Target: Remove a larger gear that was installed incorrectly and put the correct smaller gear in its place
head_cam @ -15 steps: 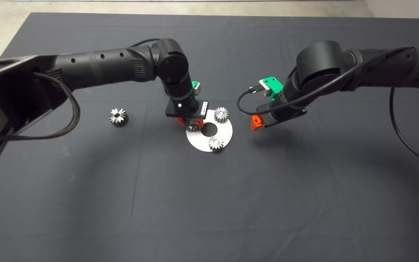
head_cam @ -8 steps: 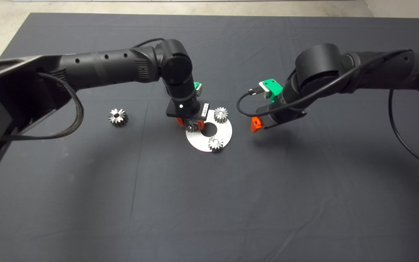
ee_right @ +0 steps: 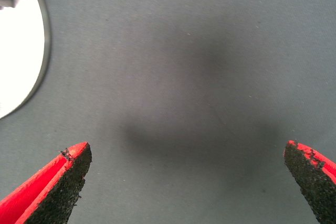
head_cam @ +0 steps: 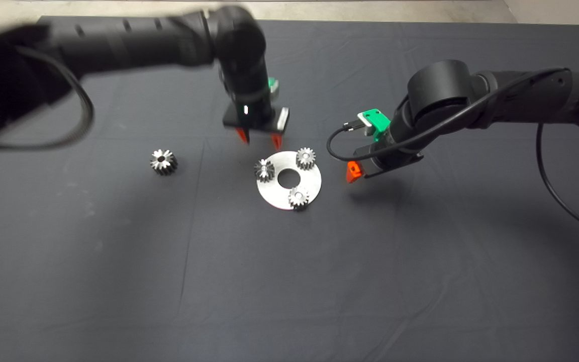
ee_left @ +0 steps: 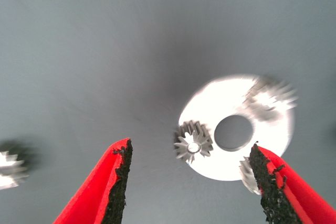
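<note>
The left claw (head_cam: 259, 139) hangs released and empty above the dark mat (head_cam: 169, 261), just beyond the silver disc (head_cam: 274, 196). The right claw (ee_right: 184, 187) waits beside the disc's other edge, its fingers wide apart over bare mat. Three gears stand on the disc; the smaller gear (head_cam: 264, 169) sits at the rim nearest the left claw, and the larger gear (head_cam: 163, 162) lies on the bench well apart, off to the left arm's side. The main risk, as a judgement, is that the smaller gear is not fully seated: the left wrist view is blurred, so whether it sits flat or slightly tilted cannot be told. A half-seated gear could tip or fail to mesh. A careless sweep of either arm could also nudge the loose disc and spoil the placement.
</note>
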